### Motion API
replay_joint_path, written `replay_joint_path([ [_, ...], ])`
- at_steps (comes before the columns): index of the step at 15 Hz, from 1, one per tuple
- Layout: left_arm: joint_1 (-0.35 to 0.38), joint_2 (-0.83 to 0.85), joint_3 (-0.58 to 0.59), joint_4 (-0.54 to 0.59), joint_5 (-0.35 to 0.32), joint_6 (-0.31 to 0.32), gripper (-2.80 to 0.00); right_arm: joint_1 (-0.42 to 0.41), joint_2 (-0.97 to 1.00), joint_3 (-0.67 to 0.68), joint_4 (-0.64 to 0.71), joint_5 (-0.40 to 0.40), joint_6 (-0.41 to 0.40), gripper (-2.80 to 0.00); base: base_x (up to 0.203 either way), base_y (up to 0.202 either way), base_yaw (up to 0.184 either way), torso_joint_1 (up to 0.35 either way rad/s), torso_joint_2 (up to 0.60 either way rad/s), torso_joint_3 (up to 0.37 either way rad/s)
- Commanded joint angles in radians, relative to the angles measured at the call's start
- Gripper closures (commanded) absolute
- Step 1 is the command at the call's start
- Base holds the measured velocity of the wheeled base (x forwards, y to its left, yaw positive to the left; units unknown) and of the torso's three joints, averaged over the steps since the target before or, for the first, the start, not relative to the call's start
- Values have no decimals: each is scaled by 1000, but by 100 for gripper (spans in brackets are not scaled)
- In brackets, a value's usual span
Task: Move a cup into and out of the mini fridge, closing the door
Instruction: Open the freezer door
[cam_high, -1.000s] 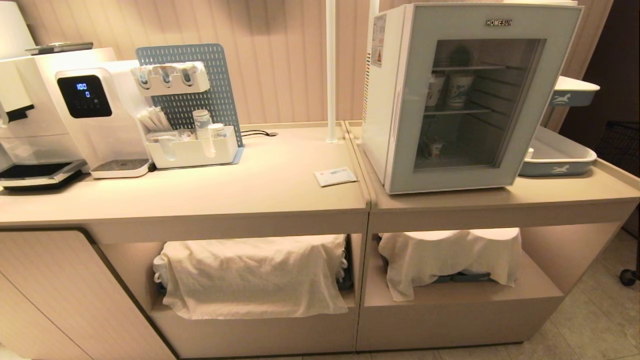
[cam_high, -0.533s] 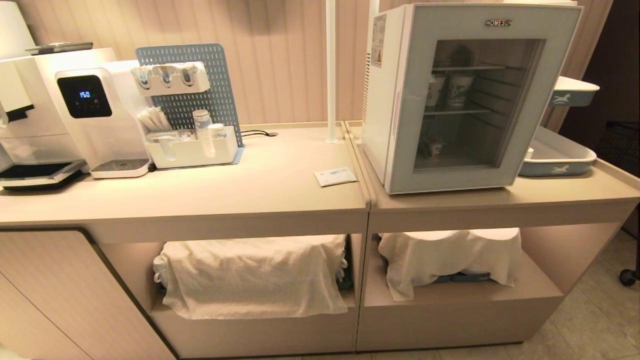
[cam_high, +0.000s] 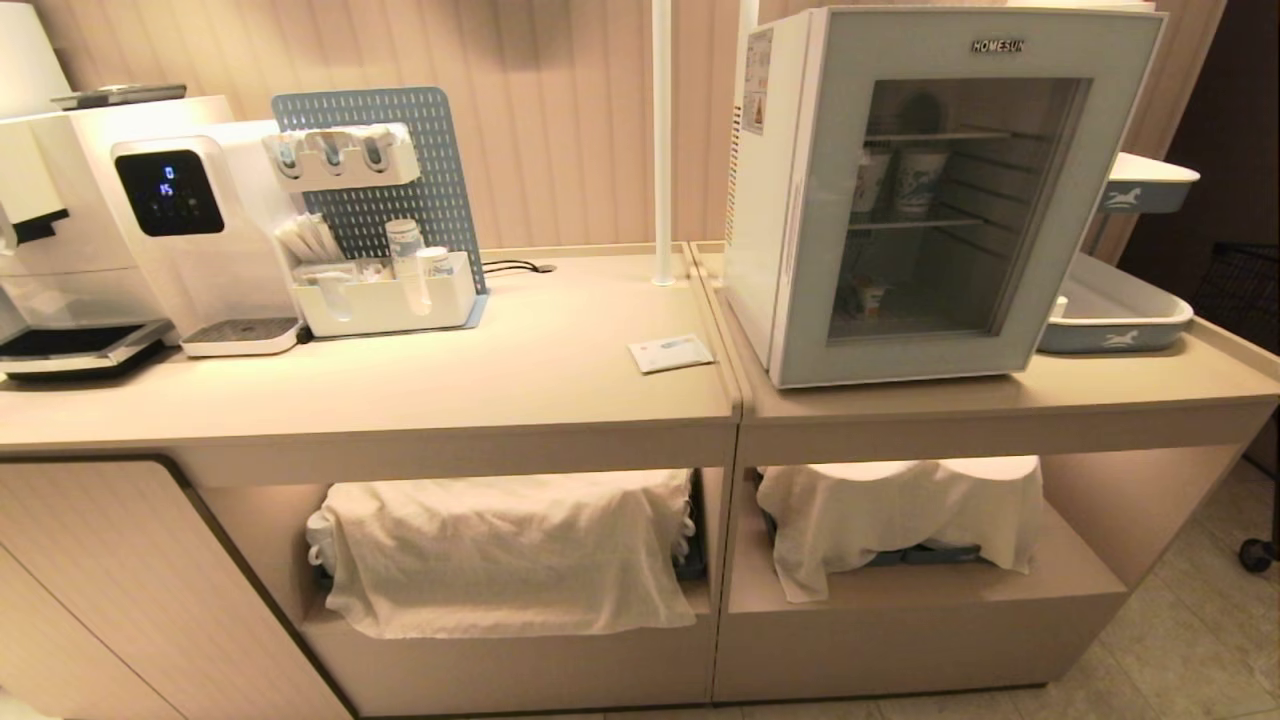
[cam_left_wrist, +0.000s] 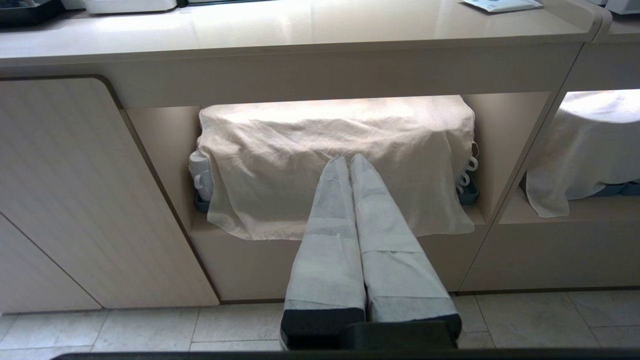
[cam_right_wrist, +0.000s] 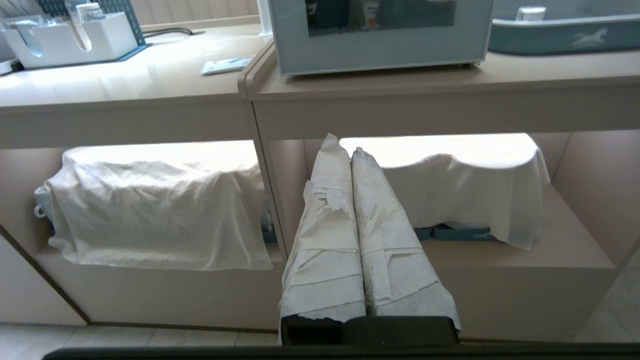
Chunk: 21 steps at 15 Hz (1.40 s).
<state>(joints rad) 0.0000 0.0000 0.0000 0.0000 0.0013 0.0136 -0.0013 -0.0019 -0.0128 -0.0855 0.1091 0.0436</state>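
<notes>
One fridge (cam_high: 800, 200) stands on the right table (cam_high: 1000, 400), its door (cam_high: 820, 300) shut. Through the glass, two shelves show: the lower one holds two tall patterned cups (cam_high: 905, 180), and the fridge floor holds one small cup (cam_high: 872, 297) with orange marks, standing upright near the front left. That same cup shows in the right wrist view through the lower part of the glass (cam_right_wrist: 371, 11).

Beside the fridge on its right are two blue-and-white trays (cam_high: 1110, 315), one low on the table and one raised behind it. A small white thing lies in the lower tray; I cannot tell what it is.

On the left table (cam_high: 400, 390) stand one water dispenser (cam_high: 170, 210) with a black screen, one white organizer bin (cam_high: 385, 295) holding sachets and two small bottles against a blue pegboard (cam_high: 420, 170), and one flat packet (cam_high: 671, 352) near the seam between the tables.

Below are two open shelves, each holding one cloth-covered load (cam_high: 500, 550).

Both claws are low in front of the shelves, outside the head view. The left claw (cam_left_wrist: 349, 161) is closed and empty, fingers pressed together. The right claw (cam_right_wrist: 341, 145) is likewise closed on nothing, its paper wrap torn.
</notes>
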Motion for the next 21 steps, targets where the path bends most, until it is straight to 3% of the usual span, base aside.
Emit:
replay_joint_path([
  [1,0,0,0,0,0,0,0,0,0,4,3,-1,4,0,0,0,0,0,0,0],
  [4,0,0,0,0,0,0,0,0,0,22,-44,-52,-7,0,0,0,0,0,0,0],
  [7,0,0,0,0,0,0,0,0,0,24,40,-117,1,0,0,0,0,0,0,0],
  [10,0,0,0,0,0,0,0,1,0,23,35,-113,-21,0,0,0,0,0,0,0],
  [13,0,0,0,0,0,0,0,1,0,24,70,-106,-108,0,0,0,0,0,0,0],
  [21,0,0,0,0,0,0,0,0,0,23,72,-100,-85,0,0,0,0,0,0,0],
])
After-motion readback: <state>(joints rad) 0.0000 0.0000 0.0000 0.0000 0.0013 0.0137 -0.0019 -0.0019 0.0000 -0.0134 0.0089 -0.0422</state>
